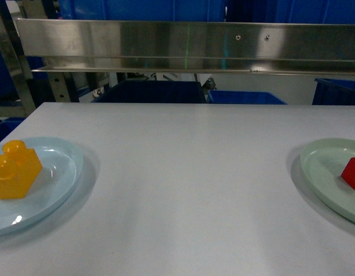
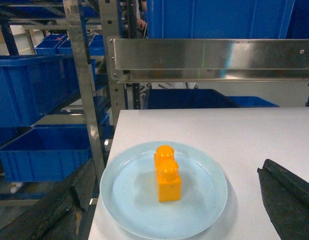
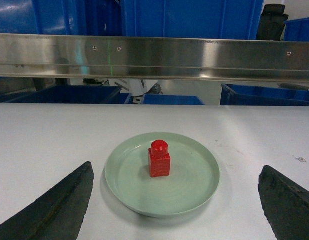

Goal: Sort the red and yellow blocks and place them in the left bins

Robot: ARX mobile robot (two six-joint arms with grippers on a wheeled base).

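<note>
A yellow block (image 1: 15, 169) with two studs stands on a light blue plate (image 1: 68, 172) at the table's left edge. At the right edge, a red block (image 1: 354, 171) stands on a pale green plate (image 1: 321, 167). Neither gripper shows in the head view. In the left wrist view my left gripper (image 2: 177, 170) is open, hanging back from the yellow block (image 2: 167, 175) and its plate (image 2: 129, 200). The right wrist view has my right gripper (image 3: 175, 170) open wide, short of the red block (image 3: 159, 159) on its plate (image 3: 194, 185). Blue bins (image 2: 44, 150) sit on a rack left of the table.
A steel rail (image 1: 189, 46) runs across above the table's far edge. More blue bins (image 1: 246, 98) stand behind and below it. The rack's metal upright (image 2: 87, 90) stands close to the table's left edge.
</note>
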